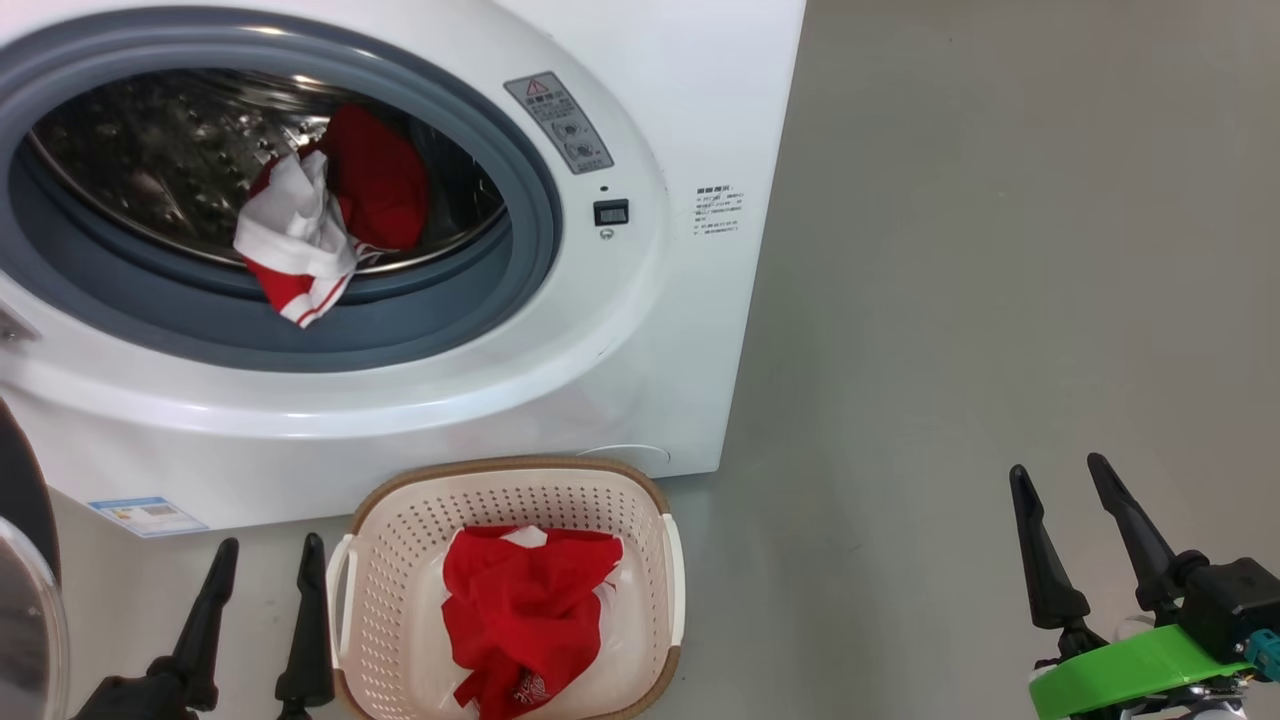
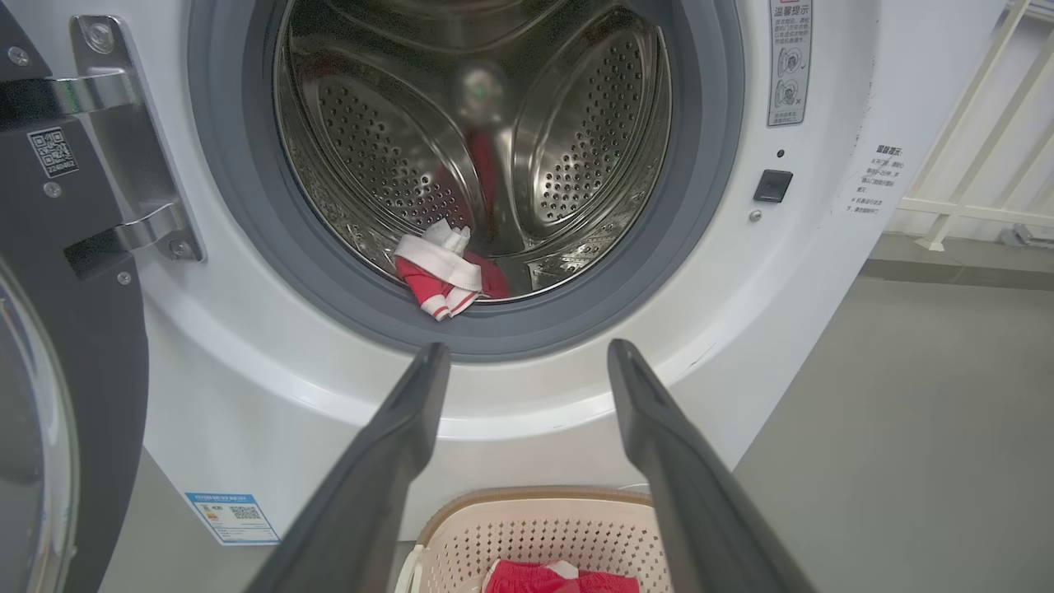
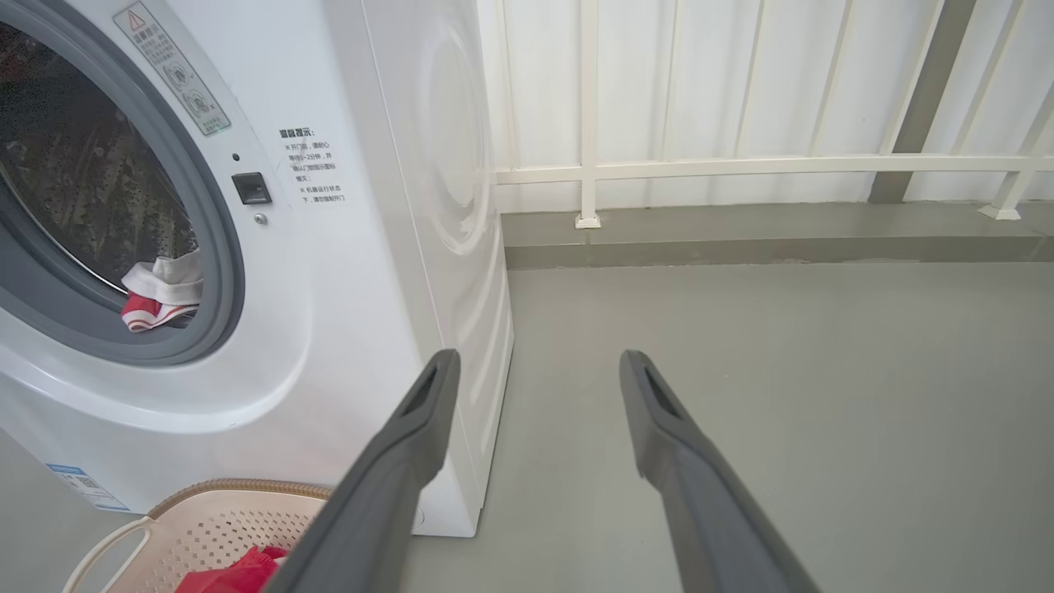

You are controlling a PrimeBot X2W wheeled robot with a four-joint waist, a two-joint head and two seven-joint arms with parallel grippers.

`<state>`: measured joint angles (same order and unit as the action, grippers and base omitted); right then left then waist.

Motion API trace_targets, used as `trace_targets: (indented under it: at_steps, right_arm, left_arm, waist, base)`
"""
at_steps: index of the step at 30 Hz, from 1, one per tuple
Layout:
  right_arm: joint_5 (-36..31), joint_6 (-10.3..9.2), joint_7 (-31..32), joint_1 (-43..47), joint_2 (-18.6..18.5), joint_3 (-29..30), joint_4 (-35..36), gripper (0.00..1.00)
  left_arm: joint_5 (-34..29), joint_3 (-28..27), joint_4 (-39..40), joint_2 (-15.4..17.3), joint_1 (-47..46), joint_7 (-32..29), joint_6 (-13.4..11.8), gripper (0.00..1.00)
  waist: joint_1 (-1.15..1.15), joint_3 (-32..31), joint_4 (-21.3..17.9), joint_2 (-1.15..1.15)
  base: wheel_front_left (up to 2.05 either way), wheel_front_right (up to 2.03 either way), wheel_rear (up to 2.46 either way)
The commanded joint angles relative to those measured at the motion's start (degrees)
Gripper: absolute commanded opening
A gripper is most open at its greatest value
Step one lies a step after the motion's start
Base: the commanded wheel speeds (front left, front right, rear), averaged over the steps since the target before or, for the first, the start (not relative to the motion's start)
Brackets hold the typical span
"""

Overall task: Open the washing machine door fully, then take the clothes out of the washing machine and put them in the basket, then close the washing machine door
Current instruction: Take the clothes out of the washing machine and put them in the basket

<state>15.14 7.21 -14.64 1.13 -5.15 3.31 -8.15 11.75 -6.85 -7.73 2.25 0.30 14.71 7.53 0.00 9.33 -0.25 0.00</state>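
The white washing machine (image 1: 640, 330) stands with its door (image 1: 22, 560) swung wide open at the far left. A red and white garment (image 1: 320, 225) lies at the drum's lip, hanging over the grey ring; the same clothes (image 2: 440, 276) show in the left wrist view. The cream basket (image 1: 400, 530) on the floor before the machine holds a red garment (image 1: 525, 610). My left gripper (image 1: 270, 548) is open and empty just left of the basket. My right gripper (image 1: 1060, 473) is open and empty over bare floor at the lower right.
Grey floor (image 1: 1000, 250) stretches to the right of the machine. A white railing (image 3: 741, 165) and a low grey kerb run along the back wall in the right wrist view. The door hinge (image 2: 123, 156) sits at the machine's left side.
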Motion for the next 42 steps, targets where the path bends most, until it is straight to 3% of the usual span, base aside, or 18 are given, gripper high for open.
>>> trace_targets:
  at_steps: [1,13,27,42]
  right_arm:
    - [0.43,0.28,-0.36,-0.82,-0.6,-1.02,1.58,1.0]
    - [0.42,0.28,-0.36,-2.79,0.1,-1.76,1.56,1.0]
    - [0.47,0.28,-0.36,-7.58,0.41,-3.81,2.18,1.0]
    - [0.71,0.28,-0.36,-13.63,1.74,-5.08,2.89,1.0]
  left_arm:
    - [0.39,-1.83,1.54,0.64,-1.16,0.29,-0.04,1.0]
    - [0.5,-1.47,-0.5,0.64,-4.85,0.29,-0.04,1.0]
    - [-7.68,-3.23,-12.92,1.21,-25.06,0.29,-0.48,1.0]
    - [-15.05,-0.89,-31.24,9.27,-48.33,0.29,-8.62,1.0]
  waist:
    - [0.0,0.19,-0.02,0.0]
    - [0.0,3.18,0.22,0.0]
    - [0.0,12.46,-2.12,0.0]
    - [0.0,22.07,-6.13,0.0]
  base:
    - [0.0,0.0,0.0]
    - [0.0,0.0,0.0]
    - [0.0,0.0,0.0]
    - [0.0,0.0,0.0]
